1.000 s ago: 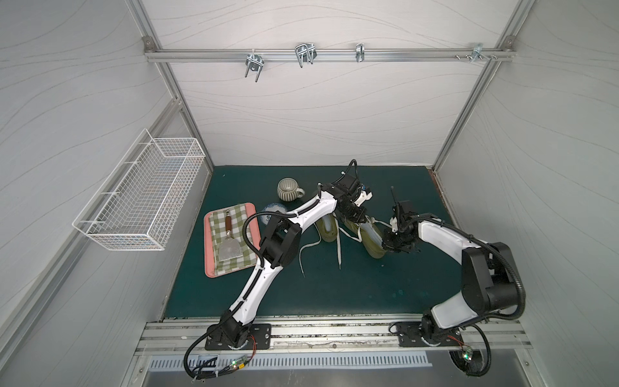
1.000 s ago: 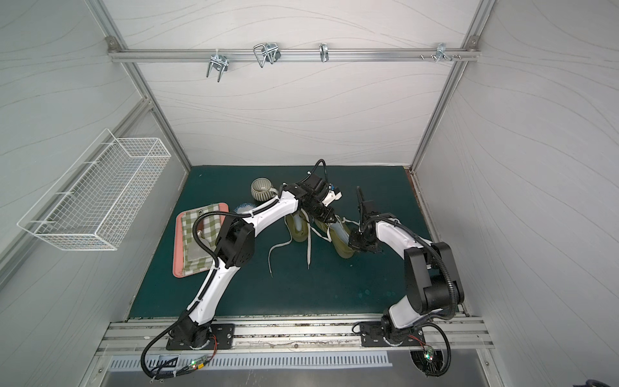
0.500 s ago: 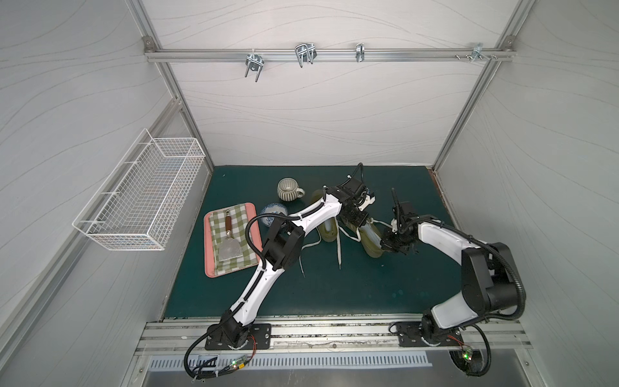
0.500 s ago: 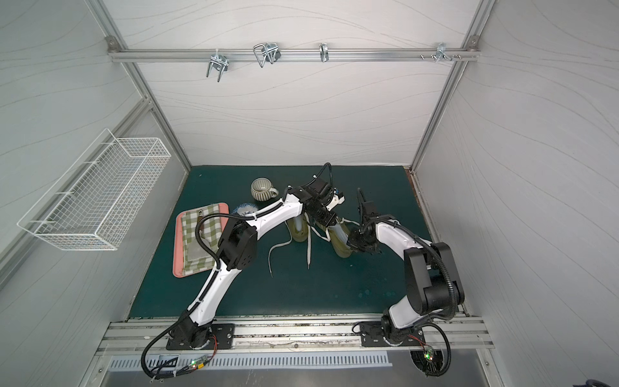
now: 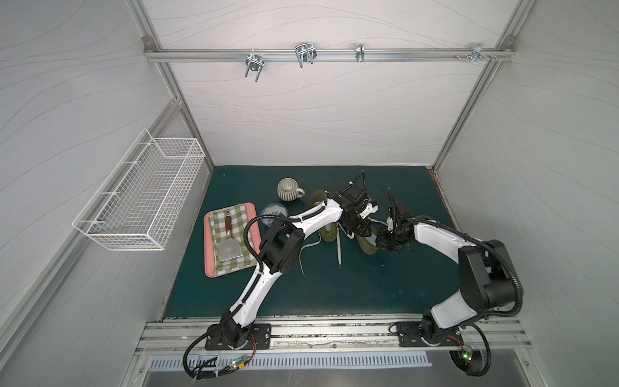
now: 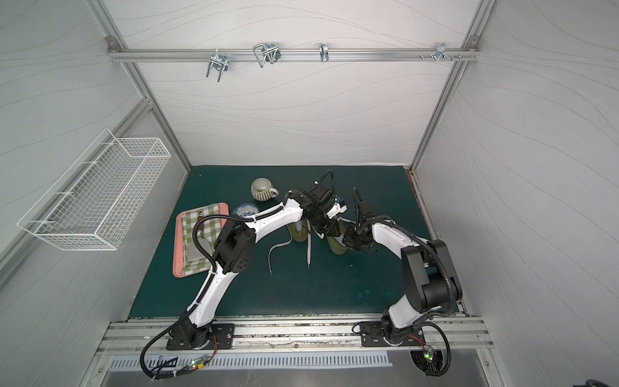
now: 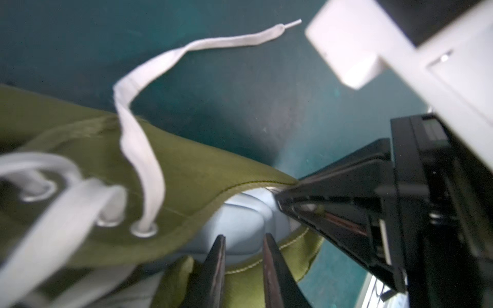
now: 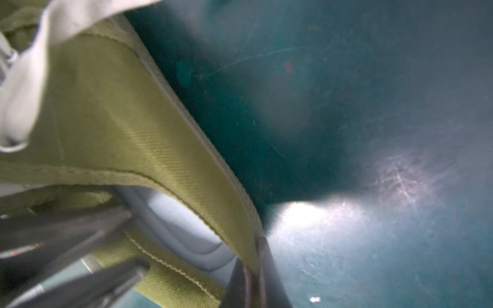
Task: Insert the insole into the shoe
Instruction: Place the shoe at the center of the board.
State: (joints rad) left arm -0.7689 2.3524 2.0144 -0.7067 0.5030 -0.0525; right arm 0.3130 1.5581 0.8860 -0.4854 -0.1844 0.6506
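Two hands work at the olive shoe [image 7: 186, 170] on the bench [image 5: 335, 288]: the right hand [image 8: 252, 266] pinches the collar rim, apparently holding the opening wide. The left hand [image 7: 243, 240] is slightly spread and grips nothing, with the pale-blue insole [image 7: 240, 221] just beyond its tips, inside the heel opening. Seating step, nearly done by my read; next calls for pressing the insole heel flat, then releasing the collar.

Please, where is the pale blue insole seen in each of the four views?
Top view: not visible; the shoe opening is covered.
Top view: not visible either; same shoe.
Left wrist: insole inside the collar, just beyond the left fingers.
Right wrist: insole under the collar edge.
Shared landmark: the olive shoe.
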